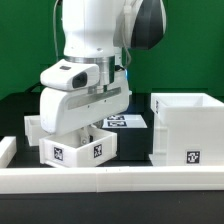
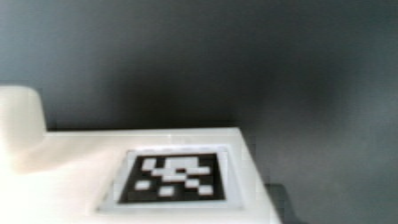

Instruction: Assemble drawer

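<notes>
A small white open-top tray point(image 1: 76, 148) with two black-and-white tags on its near walls sits at the exterior view's left, just behind the front rail. My gripper point(image 1: 88, 130) reaches down into or onto it. The hand and the tray walls hide the fingertips, so I cannot tell how the jaws stand. The boxy white housing point(image 1: 186, 125) stands apart at the exterior view's right, open side up, with one tag low on its front. The wrist view shows a white surface with a tag point(image 2: 175, 178) very close, and a white upright piece point(image 2: 18, 125) beside it.
The long low white rail point(image 1: 110, 178) runs along the front edge. The marker board point(image 1: 126, 121) lies flat behind the tray. Another white part point(image 1: 34, 125) sits at the far left behind the tray. A dark gap separates tray and housing.
</notes>
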`<move>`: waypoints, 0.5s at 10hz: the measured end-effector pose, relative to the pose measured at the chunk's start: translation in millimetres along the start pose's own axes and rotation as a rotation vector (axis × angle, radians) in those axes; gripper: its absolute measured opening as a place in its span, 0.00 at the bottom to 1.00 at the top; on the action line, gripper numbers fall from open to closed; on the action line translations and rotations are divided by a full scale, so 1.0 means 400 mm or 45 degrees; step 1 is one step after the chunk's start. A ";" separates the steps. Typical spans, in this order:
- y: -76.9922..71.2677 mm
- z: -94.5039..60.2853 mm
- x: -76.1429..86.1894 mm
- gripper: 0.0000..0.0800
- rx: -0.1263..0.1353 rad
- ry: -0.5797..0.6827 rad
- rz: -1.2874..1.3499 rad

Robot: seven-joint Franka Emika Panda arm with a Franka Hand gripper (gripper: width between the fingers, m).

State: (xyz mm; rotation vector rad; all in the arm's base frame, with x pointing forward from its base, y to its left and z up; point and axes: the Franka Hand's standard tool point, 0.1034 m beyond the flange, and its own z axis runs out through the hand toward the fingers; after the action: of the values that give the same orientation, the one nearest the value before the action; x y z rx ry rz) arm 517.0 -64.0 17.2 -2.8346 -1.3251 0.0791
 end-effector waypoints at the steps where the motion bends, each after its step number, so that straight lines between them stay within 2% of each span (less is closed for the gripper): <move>1: 0.001 0.001 -0.003 0.05 -0.001 -0.005 -0.073; 3: 0.002 -0.001 -0.004 0.05 -0.003 -0.019 -0.297; 5: -0.008 -0.004 0.017 0.05 0.000 -0.038 -0.471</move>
State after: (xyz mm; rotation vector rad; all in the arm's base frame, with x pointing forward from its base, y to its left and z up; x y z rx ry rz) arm 518.9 -56.7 18.8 -2.5438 -1.8262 0.1167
